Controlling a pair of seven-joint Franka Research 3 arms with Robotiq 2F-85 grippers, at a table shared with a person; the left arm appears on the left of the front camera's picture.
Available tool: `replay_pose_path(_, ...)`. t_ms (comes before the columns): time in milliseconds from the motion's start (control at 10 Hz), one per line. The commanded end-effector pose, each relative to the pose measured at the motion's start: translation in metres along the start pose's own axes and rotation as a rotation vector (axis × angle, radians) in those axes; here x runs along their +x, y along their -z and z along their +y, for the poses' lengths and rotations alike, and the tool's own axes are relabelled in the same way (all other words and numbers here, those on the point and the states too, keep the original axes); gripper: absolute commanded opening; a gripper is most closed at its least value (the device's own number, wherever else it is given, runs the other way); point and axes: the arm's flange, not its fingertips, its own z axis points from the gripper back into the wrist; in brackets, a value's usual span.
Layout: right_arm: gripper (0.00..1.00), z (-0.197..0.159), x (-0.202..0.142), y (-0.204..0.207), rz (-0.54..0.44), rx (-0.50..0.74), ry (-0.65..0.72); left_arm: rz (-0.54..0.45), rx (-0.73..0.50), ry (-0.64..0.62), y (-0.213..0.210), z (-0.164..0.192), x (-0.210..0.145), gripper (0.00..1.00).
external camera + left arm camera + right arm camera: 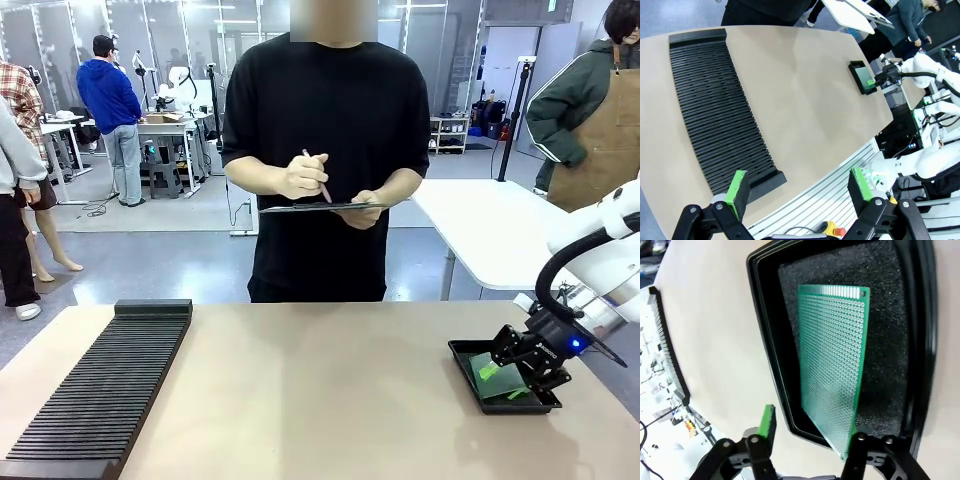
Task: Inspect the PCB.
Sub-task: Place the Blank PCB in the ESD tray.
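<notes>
Tan table [330, 390], PCB [835, 370] in tray [765, 305], right tool [810, 440] seemingly parted

PCB [832, 365] in tray [765, 315]; rack [100, 390] far left

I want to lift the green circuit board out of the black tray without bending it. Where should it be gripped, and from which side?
Grip the circuit board by the short edge nearest the right gripper, coming from above on that side. The board lies tilted in the black tray, its end near the right gripper raised off the foam, so that edge offers a hold, and the tray's raised rim blocks a level approach. The open fingers already straddle that end.
</notes>
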Motion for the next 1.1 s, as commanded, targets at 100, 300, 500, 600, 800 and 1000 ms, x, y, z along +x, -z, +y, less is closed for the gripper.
replay_pose_path(100, 0.91, 0.027, -0.019, -0.017, -0.031, -0.14, 0.078, 0.007, 0.009, 0.007, 0.0, -0.001, 0.0, 1.0)
replay_pose_path(300, 1.0, 0.035, -0.026, -0.031, -0.048, -0.18, 0.101, 0.007, 0.009, 0.007, 0.0, -0.001, 0.0, 1.0)
replay_pose_path(500, 1.0, 0.039, -0.028, -0.036, -0.045, -0.251, 0.143, 0.007, 0.009, 0.007, 0.0, -0.001, 0.0, 1.0)
replay_pose_path(600, 1.0, 0.042, -0.029, -0.038, -0.054, -0.244, 0.136, 0.007, 0.009, 0.007, 0.0, -0.001, 0.0, 1.0)
replay_pose_path(800, 1.0, 0.034, -0.024, -0.039, -0.053, -0.219, 0.113, 0.007, 0.009, 0.007, 0.0, -0.001, 0.0, 1.0)
replay_pose_path(1000, 1.0, 0.034, -0.024, -0.039, -0.053, -0.219, 0.113, 0.007, 0.009, 0.007, 0.0, -0.001, 0.0, 1.0)
